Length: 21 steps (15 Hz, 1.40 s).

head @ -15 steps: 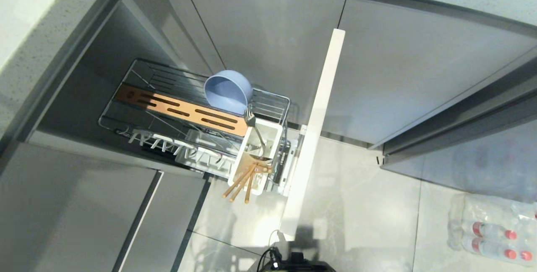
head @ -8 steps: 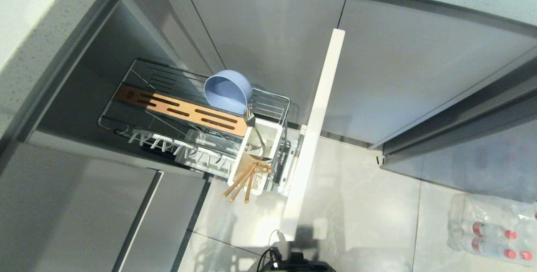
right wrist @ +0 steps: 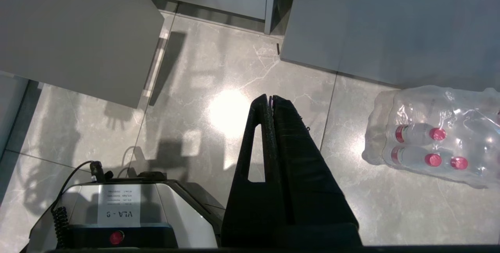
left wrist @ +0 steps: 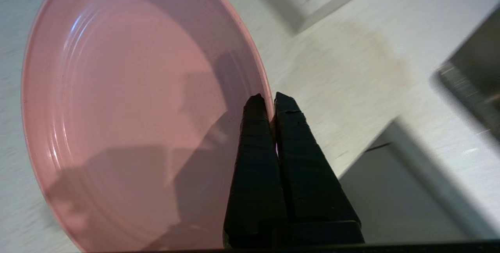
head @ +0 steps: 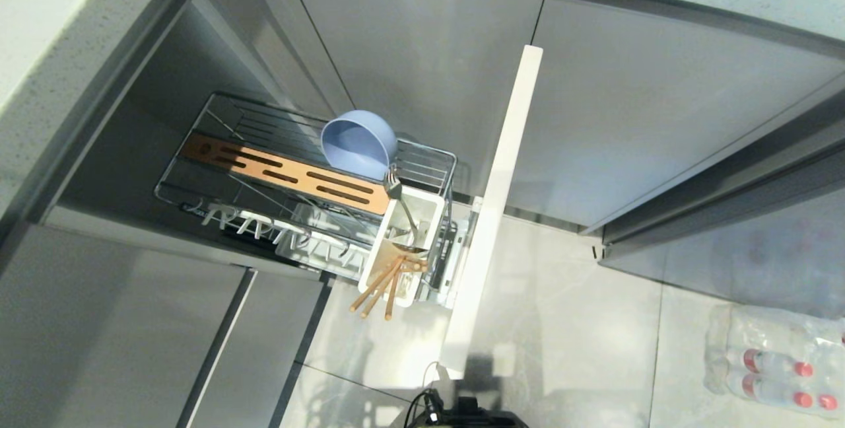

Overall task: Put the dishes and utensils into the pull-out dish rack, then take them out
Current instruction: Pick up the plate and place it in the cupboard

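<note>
The chrome wire pull-out dish rack [head: 310, 197] is being shown drawn out of the grey cabinet in the head view, its inner left end in plain view against the dark cabinet interior. A matte periwinkle-blue round bowl [head: 358, 142] is being held tilted on its edge at the far side of the basket, just beside the brown slotted wooden strip [head: 290, 174]. The white plate prongs [head: 277, 230] are being left bare along the near side. In the white rectangular utensil cup [head: 403, 243] at the rack's right end, a silver-grey metal fork [head: 398, 198] is being kept tines-up, and thin pale wooden chopsticks [head: 383, 286] are being leaned out toward the near side. Neither arm is being shown in the head view.

In the left wrist view, the rim of a glossy, ringed salmon-pink round plate [left wrist: 129, 108] is being pinched between the closed black fingers of the left gripper [left wrist: 269, 102]; part of the plate is cut off by the frame.

The right gripper [right wrist: 269, 100] is being held pressed together, empty, over grey marbled floor tiles, near a shrink-wrapped pack of red-capped bottles [right wrist: 433, 132]. A base label [right wrist: 117, 206] reading "VLA - 8" is being seen upside down.
</note>
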Motion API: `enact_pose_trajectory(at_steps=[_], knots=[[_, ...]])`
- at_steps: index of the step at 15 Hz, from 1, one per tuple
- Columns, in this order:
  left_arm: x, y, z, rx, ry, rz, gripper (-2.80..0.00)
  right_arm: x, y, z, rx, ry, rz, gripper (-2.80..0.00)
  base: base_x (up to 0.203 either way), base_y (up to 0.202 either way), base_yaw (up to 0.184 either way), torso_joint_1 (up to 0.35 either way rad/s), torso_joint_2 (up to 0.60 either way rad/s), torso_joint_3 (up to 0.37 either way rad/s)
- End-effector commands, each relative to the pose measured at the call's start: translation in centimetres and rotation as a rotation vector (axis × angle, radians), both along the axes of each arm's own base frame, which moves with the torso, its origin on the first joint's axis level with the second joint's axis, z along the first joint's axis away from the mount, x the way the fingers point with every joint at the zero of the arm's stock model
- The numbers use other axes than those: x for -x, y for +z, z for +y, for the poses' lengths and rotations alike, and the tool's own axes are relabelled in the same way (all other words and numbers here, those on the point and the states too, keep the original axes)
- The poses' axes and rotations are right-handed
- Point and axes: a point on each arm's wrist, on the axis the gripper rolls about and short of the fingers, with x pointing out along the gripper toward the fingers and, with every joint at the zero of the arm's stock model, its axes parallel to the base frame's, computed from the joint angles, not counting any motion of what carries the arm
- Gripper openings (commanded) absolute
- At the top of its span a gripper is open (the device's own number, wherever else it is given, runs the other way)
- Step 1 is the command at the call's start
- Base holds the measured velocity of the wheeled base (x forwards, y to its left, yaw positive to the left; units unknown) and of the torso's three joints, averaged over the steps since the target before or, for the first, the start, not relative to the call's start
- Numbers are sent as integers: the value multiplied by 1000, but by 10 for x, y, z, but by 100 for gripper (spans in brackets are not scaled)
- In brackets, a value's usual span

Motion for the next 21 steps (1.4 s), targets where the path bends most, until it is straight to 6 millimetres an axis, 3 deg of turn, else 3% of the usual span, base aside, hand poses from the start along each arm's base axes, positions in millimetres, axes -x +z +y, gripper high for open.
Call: enact_pose_trajectory(at_steps=[1,7,11,14,18,21], knots=[[9,7,-4,34,-37,-91,-280,0,0,0,0,-1,1,-280,0,0,0,0,0,0],[35,26,-18,269,-370,-393,-280,0,0,0,0,0,1,-280,0,0,0,0,0,0],[59,22,-23,384,-724,-388,-280,0,0,0,0,-1,1,-280,0,0,0,0,0,0],[71,12,-24,461,-1058,-293,-280,0,0,0,0,0,1,-280,0,0,0,0,0,0],[60,0,-32,578,-1335,-100,-280,0,0,0,0,0,1,-280,0,0,0,0,0,0],[23,-8,-43,656,-1329,65,-280,0,0,0,0,-1,1,-280,0,0,0,0,0,0]])
